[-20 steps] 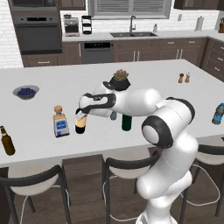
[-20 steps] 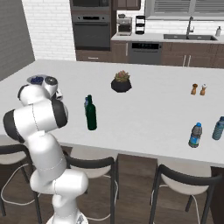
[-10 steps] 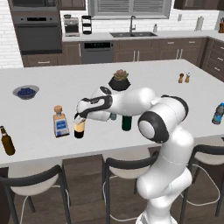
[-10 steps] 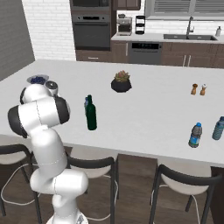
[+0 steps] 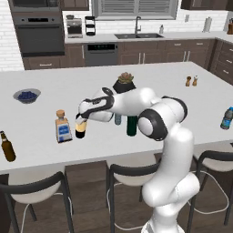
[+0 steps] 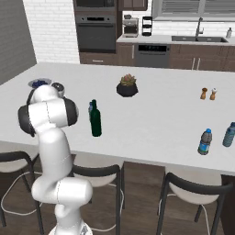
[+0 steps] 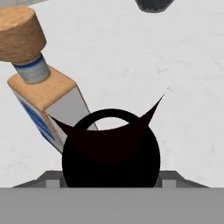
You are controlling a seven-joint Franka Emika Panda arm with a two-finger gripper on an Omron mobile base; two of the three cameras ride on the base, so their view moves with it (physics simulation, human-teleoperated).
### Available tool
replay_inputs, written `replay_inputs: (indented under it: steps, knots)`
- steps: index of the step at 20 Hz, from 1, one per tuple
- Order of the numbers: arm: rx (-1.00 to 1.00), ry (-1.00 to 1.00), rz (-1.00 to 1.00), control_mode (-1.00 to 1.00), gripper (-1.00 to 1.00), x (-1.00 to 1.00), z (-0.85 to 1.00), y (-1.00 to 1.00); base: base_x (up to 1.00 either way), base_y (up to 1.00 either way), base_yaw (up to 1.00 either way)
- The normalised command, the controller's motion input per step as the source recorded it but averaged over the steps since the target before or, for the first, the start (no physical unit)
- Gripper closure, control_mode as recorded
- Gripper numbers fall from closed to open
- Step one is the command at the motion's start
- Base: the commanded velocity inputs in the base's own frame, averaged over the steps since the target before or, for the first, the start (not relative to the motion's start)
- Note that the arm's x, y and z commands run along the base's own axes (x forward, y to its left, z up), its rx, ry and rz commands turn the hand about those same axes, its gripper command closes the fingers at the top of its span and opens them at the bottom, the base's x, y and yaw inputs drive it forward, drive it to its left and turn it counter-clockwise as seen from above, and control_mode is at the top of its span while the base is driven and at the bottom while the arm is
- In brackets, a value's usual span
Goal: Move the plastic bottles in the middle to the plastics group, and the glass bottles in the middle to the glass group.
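My gripper (image 5: 82,117) is shut on the neck of the black wine bottle with a cream label (image 5: 81,129), which stands low over the counter just right of the square clear bottle with blue label and tan stopper (image 5: 63,128). In the hand view the black bottle (image 7: 110,151) hides the fingertips, and the square bottle (image 7: 43,94) is close on its left. The brown beer bottle (image 5: 7,146) is at the far left. The dark green wine bottle (image 5: 132,125) (image 6: 95,120) stands mid-counter, with the pale-blue water bottle (image 5: 118,119) just behind it. The bright-blue banded bottle (image 6: 204,142) is far right.
A bowl of blueberries (image 5: 27,94) sits at the back left and a potted plant (image 5: 125,83) behind the arm. Salt and pepper shakers (image 5: 191,82) stand at the back right. Another pale-blue bottle (image 6: 228,134) stands beside the banded one. Stools (image 5: 132,170) line the front edge.
The arm has carried the black wine bottle a little further left, closer to the square bottle. The other bottles have not moved.
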Motion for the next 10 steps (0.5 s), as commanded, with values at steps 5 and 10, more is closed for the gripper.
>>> replay_inputs:
  steps: [5, 10]
  knots:
    - [0.0, 0.0, 0.0, -1.0, 1.0, 0.08, 0.0, 0.15, 0.0, 0.0, 0.0]
    - [-0.02, 0.0, 0.0, -1.0, 1.0, 0.0, -0.1, 0.16, 0.0, 0.0, 0.0]
